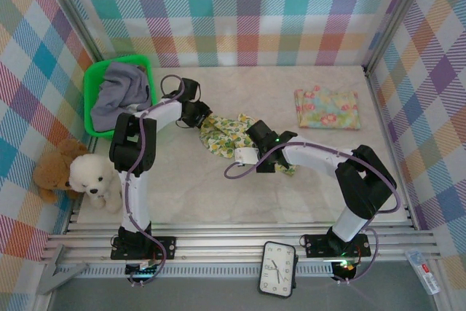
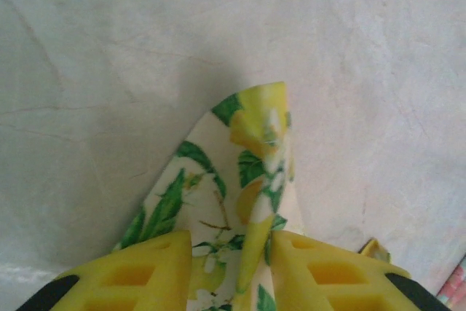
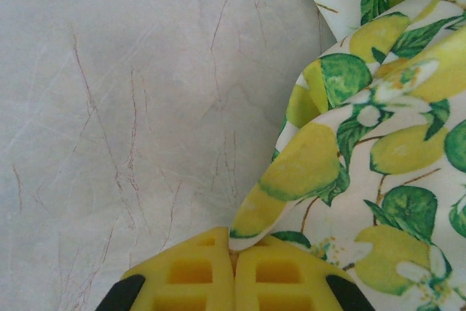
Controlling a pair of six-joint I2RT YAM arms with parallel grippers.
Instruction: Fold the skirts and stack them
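right pincer (image 3: 234,253) clamps skirt (image 3: 378,143) hem, tabletop (image 3: 109,107) open

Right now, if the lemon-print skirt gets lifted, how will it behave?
Probably floppy: the lemon-print skirt lies crumpled in soft folds. Likely light, since the right pincer pinches just a thin edge. It may drape and sag rather than hold shape.

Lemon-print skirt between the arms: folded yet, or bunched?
Not folded: the lemon-print skirt lies crumpled in a strip, right gripper shut on its edge, left gripper straddling the other end.
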